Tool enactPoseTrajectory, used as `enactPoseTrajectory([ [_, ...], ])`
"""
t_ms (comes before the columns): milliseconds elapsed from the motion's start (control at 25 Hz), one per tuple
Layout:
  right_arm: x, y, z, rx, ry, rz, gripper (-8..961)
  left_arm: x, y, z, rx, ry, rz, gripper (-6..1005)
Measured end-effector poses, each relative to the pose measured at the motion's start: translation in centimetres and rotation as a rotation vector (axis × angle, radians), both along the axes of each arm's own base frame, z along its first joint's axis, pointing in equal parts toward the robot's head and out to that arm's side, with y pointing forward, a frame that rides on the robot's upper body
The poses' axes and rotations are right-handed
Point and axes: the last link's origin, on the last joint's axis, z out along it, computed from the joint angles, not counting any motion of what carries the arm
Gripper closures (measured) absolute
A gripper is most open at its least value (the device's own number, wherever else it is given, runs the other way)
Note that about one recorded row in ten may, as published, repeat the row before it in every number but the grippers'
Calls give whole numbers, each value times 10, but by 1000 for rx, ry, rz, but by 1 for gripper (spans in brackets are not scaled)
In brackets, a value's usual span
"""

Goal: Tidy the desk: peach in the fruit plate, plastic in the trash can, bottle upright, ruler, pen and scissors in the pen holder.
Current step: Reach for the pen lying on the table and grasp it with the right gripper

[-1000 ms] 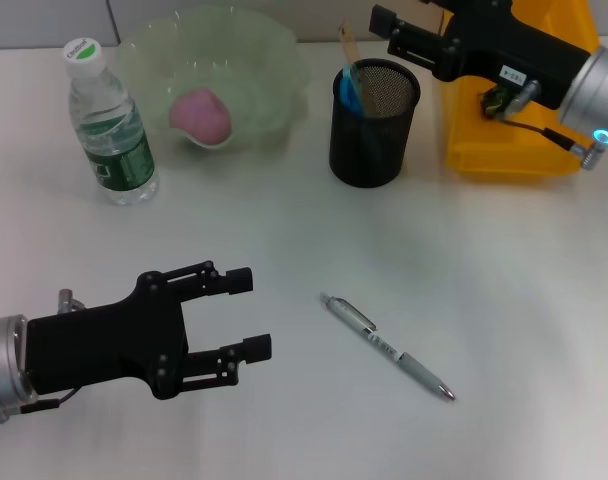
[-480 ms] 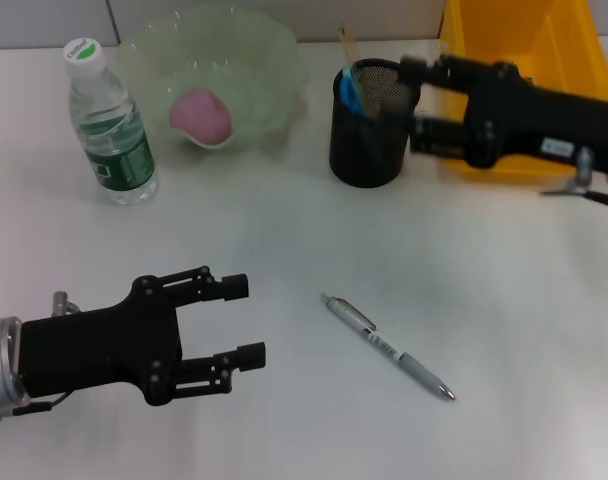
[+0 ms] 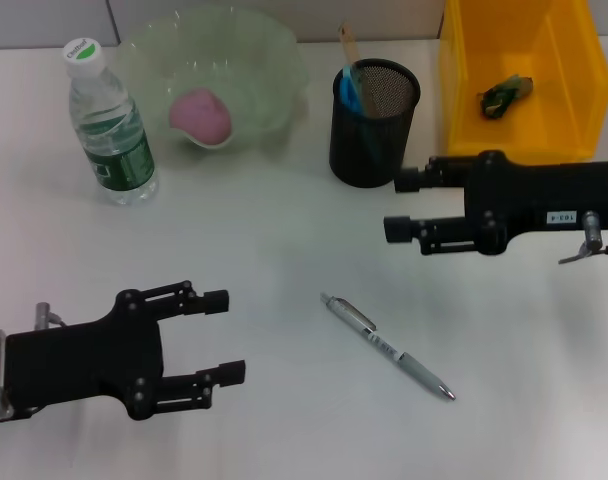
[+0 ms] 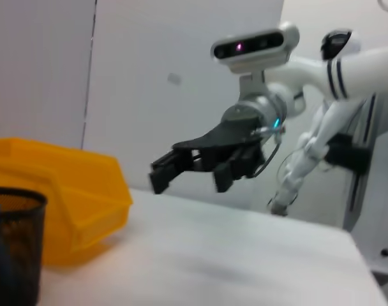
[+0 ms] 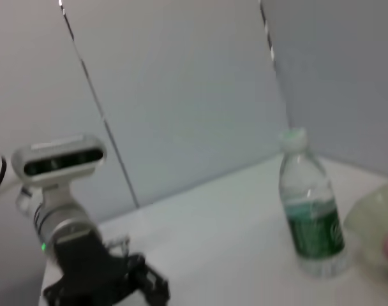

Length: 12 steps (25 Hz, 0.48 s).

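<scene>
A silver pen [image 3: 387,347] lies flat on the white desk, right of centre. My right gripper [image 3: 399,205] hovers open and empty just in front of the black mesh pen holder [image 3: 374,125], which holds a wooden ruler [image 3: 348,44] and blue-handled scissors [image 3: 352,88]. My left gripper [image 3: 224,336] is open and empty at the front left, well left of the pen. The peach [image 3: 200,112] sits in the green fruit plate [image 3: 274,70]. The bottle [image 3: 109,125] stands upright. Green plastic [image 3: 504,95] lies in the yellow trash can [image 3: 464,90].
The left wrist view shows the right gripper [image 4: 200,169] beyond the yellow trash can [image 4: 73,191] and the pen holder [image 4: 12,248]. The right wrist view shows the bottle [image 5: 312,217] and the left gripper [image 5: 111,280]. Bare desk surrounds the pen.
My right gripper has swung from above the yellow trash can down to in front of the pen holder. The left gripper has drawn back a little toward the front left.
</scene>
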Motion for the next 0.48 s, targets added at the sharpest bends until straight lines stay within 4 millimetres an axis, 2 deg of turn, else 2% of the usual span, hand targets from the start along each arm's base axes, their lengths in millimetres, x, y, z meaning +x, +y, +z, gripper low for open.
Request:
enactPoseTrajectory([
  [480,0,1,-10,-115,-162,-16,237,-24,0,4,80,133,1,245],
])
